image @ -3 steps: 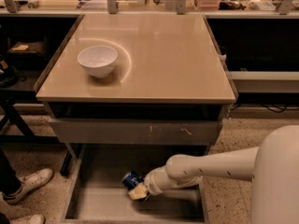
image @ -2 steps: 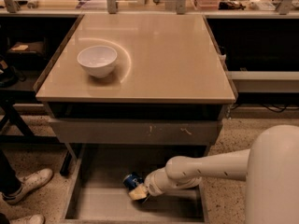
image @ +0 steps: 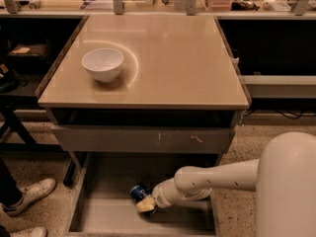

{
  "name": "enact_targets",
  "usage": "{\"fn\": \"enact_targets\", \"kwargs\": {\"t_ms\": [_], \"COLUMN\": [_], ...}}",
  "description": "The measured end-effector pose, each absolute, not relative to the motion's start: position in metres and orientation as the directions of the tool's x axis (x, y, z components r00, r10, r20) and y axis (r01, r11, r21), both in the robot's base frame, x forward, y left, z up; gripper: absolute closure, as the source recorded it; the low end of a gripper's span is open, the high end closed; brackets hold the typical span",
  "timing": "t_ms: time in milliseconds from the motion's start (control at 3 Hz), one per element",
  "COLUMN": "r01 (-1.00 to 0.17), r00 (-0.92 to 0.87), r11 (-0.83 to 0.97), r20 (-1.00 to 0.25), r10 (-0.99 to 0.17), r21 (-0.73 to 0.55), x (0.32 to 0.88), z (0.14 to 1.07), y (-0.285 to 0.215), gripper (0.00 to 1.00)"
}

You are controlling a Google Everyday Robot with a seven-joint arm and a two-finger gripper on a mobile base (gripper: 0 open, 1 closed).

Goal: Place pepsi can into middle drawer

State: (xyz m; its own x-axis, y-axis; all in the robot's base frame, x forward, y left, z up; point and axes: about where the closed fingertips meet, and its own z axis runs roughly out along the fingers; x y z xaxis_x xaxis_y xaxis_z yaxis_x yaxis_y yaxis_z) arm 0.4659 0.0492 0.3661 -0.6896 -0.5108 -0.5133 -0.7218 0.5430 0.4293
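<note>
Down at the far left, two white shoes (image: 30, 193) stand on the speckled floor beside the furniture. Right of them, a white bowl (image: 102, 63) sits upright on the left part of the tan table (image: 182, 58). Under the tabletop, a grey drawer front (image: 143, 138) with pale scratch marks sits almost flush with the frame.

Below that front, the middle drawer (image: 106, 217) is pulled out toward the near side, its flat grey floor showing. The pepsi can (image: 139, 191) is inside it, around the middle of the floor and tilted, with its silver end facing up and left. The gripper (image: 147, 206) is down in the drawer, touching the can on its near-right side; whether it is clamped on the can or loose, I cannot tell. From there the white arm (image: 217, 179) runs right to the robot's rounded white body (image: 289, 186) at the near right.
</note>
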Motion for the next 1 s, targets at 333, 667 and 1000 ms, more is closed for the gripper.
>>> {"fn": "enact_targets", "kwargs": {"t_ms": [333,667,1000], "r01": [-0.722,-0.722,-0.722], "r00": [-0.690,-0.690,-0.690], "r11": [0.543,0.543,0.543], "r20": [-0.513,-0.513,-0.513], "r10": [-0.511,-0.511,-0.511], "r21": [0.429,0.429,0.429], "x": [0.4659,0.4659,0.4658], "z": [0.3661,0.3661,0.3661], "y": [0.0492,0.0493,0.0493], "gripper": [0.60,0.36,0.13]}}
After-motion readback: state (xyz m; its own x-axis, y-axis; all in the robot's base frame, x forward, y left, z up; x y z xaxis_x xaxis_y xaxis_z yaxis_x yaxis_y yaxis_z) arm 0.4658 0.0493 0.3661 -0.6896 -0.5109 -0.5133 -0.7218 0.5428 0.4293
